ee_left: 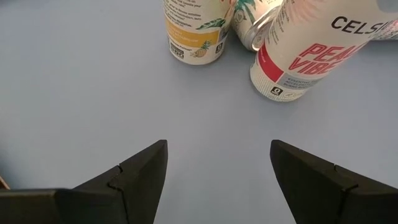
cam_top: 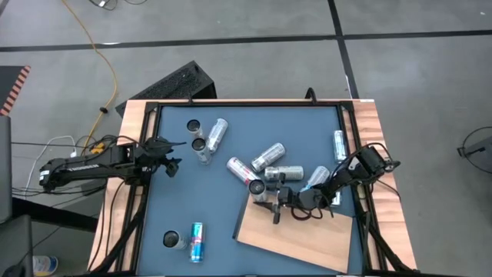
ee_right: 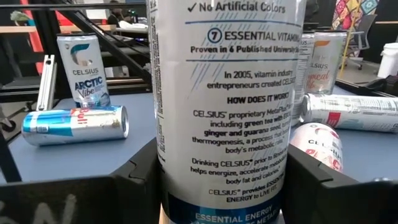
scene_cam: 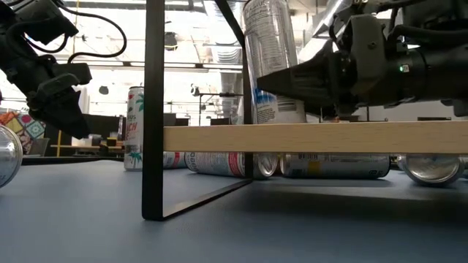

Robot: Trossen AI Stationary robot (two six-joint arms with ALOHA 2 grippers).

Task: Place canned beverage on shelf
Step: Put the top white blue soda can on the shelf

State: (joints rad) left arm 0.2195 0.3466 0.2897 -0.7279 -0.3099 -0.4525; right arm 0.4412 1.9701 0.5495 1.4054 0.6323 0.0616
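A tall silver-and-white beverage can (ee_right: 227,106) stands upright at the far left corner of the light wooden shelf (cam_top: 304,238). In the low view its base (scene_cam: 276,117) meets the board's top. My right gripper (cam_top: 278,206) is shut on the can, reaching in from the table's right. The shelf is a raised board on a black frame (scene_cam: 153,109). My left gripper (cam_top: 174,160) hangs open over the table's left side. Nothing is between its fingers, and two upright cans (ee_left: 196,31) (ee_left: 305,56) stand a little ahead of it. My right gripper pinches the can's round side wall, in its lower half (ee_right: 180,186), between its two fingers, one on each side. The fingers (scene_cam: 292,77) lie about level and come from the table's right. The can is upright, its base at the shelf's top.
Several cans lie on the blue-grey tabletop just beyond the shelf (cam_top: 240,171) (cam_top: 267,157) (cam_top: 284,174) (cam_top: 339,145). Upright and lying cans sit at the far left (cam_top: 200,145) (cam_top: 217,132). Near the front left are an upright can (cam_top: 172,240) and a lying blue one (cam_top: 197,241).
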